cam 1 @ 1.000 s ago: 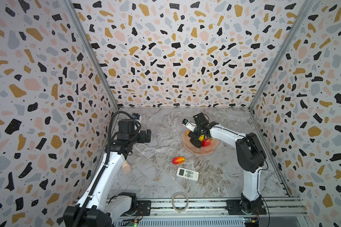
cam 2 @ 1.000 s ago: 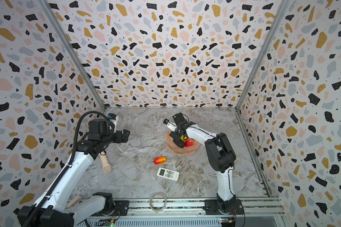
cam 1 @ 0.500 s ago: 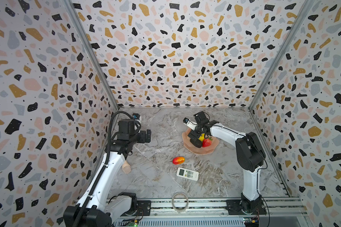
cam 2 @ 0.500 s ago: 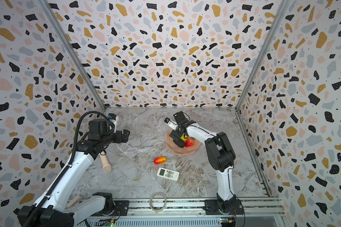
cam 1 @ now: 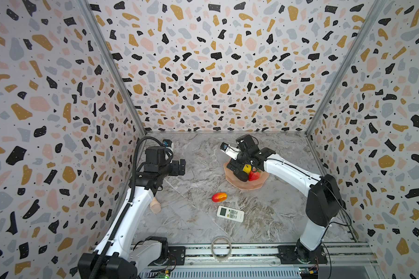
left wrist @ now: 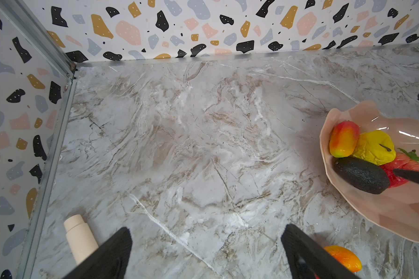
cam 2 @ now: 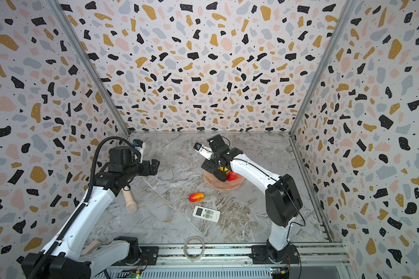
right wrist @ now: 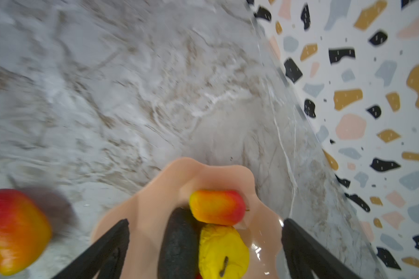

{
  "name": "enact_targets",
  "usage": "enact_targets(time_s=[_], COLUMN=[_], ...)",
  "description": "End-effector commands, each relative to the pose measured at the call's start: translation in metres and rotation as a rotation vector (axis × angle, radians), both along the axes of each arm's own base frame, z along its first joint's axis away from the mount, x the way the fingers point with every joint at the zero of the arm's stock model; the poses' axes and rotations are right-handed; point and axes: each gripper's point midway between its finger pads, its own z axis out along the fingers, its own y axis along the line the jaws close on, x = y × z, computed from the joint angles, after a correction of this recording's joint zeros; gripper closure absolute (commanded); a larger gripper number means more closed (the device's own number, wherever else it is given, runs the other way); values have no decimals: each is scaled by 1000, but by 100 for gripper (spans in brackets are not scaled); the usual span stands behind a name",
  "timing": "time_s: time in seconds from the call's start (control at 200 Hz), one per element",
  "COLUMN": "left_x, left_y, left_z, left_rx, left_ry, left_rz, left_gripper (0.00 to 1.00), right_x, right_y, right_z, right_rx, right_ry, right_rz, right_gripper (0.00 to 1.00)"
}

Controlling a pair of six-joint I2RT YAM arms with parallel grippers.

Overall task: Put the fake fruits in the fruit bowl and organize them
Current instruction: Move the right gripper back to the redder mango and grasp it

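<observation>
Item: loose mango (cam 1: pixel 219 196), lying outside the fruit bowl (cam 1: pixel 248 186). Likely light, stiff, slick plastic; I'd pinch across its narrow middle. My right gripper (right wrist: pixel 206 225): jaws apart, empty.

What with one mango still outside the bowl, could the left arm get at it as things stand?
Probably yes. The loose mango lies alone on bare table, apart from the remote and the bowl; the left claw hangs open nearby with nothing between.

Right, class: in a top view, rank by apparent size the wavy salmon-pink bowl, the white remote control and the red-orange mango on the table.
Largest to smallest:
wavy salmon-pink bowl
white remote control
red-orange mango
</observation>
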Motion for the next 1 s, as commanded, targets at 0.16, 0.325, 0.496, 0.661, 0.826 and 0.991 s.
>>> enact_targets(time_s=[0.16, 0.325, 0.496, 0.661, 0.826, 0.991], left_x=[5, 4, 4, 4, 4, 4], left_y=[3, 3, 3, 2, 3, 2], left_z=[4, 4, 5, 5, 6, 6], left_rx=[10, 10, 9, 9, 10, 8], left_ry=[-27, -29, -31, -31, -34, -34], left_rz=[8, 8, 8, 5, 8, 5], left_gripper=[1, 0, 0, 0, 1, 0], right_x=[-99, -126, -135, -130, -126, -122], right_y=[55, 65, 54, 48, 47, 45], right_z=[-47, -71, -101, -114, -126, -136], right_rx=[-68, -121, -191, -204, -212, -217], right_ry=[226, 331, 394, 398, 427, 451], right_rz=[296, 353, 330, 293, 279, 263], right_gripper=[1, 1, 1, 6, 15, 20])
